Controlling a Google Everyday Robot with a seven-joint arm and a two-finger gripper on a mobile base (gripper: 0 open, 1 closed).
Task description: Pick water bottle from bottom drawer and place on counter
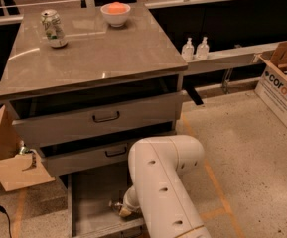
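The bottom drawer [86, 195] is pulled open at the foot of the grey cabinet. My white arm [163, 182] bends down into it. My gripper [120, 210] is low inside the drawer near its front, largely hidden by the wrist. A small clear glinting piece [114, 203] right beside the gripper looks like part of the water bottle; the rest of it is hidden. I cannot tell whether the gripper touches it. The counter [113, 53] is the glossy grey-brown top of the cabinet, above and behind the gripper.
A green-white soda can [53, 29] and a white bowl [115, 14] with something orange in it stand at the back of the counter. Two shallower drawers [101, 117] overhang the bottom one. Two pump bottles [195, 48] stand on a pale ledge at right. Cardboard boxes lie right [282, 83] and left [11, 170].
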